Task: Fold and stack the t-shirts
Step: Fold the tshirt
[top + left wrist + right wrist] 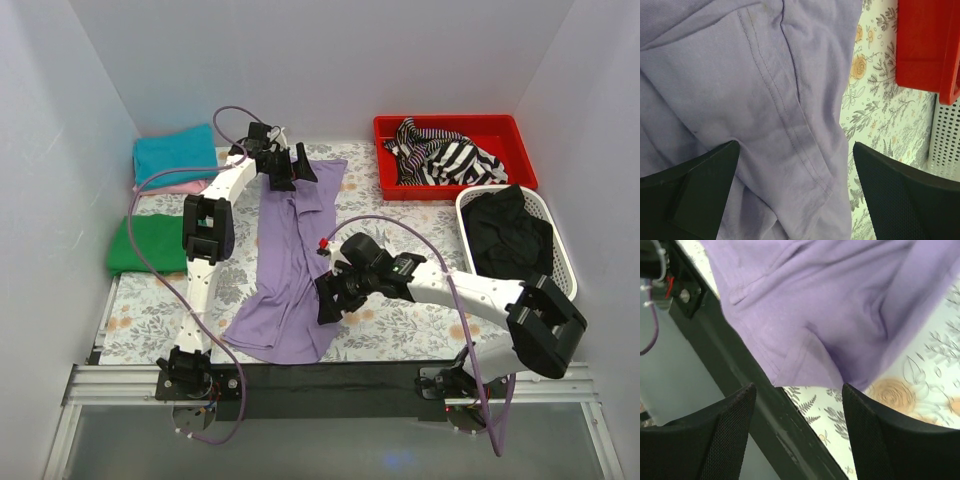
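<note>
1. The lavender t-shirt (290,250) lies as a long, rumpled strip on the floral surface (400,330). It runs from the far middle to the near edge, where it spreads wide beside the dark rail (330,375).
2. The left arm (225,190) holds its jaws spread over the far end of the strip. The right arm (470,290) holds its jaws spread over the near right border. Neither pair pinches anything.
3. The step in hand looks like taking hold of both ends for a fold. Each pair should close on 1 clean border: the left near the stitched seam (772,95), the right on the edge closest to the rail.
4. A gentle pull between the 2 grips would likely flatten the wrinkles before the ends are brought together.
5. The teal t-shirt (175,152) sits on the pink t-shirt (180,187) at the far left, with the green t-shirt (150,243) just nearer. These are probably where the stack goes.
6. Hard to make out:
   - which end is the collar, where the sleeves lie, and how many layers sit under each pair of jaws;
   - whether any fingertip touches the cloth;
   - most of the pink t-shirt, which is covered;
   - whether the striped cloth (445,155) in the red bin (500,128) and the black cloth (510,235) in the white basket (560,255) are t-shirts.
</note>
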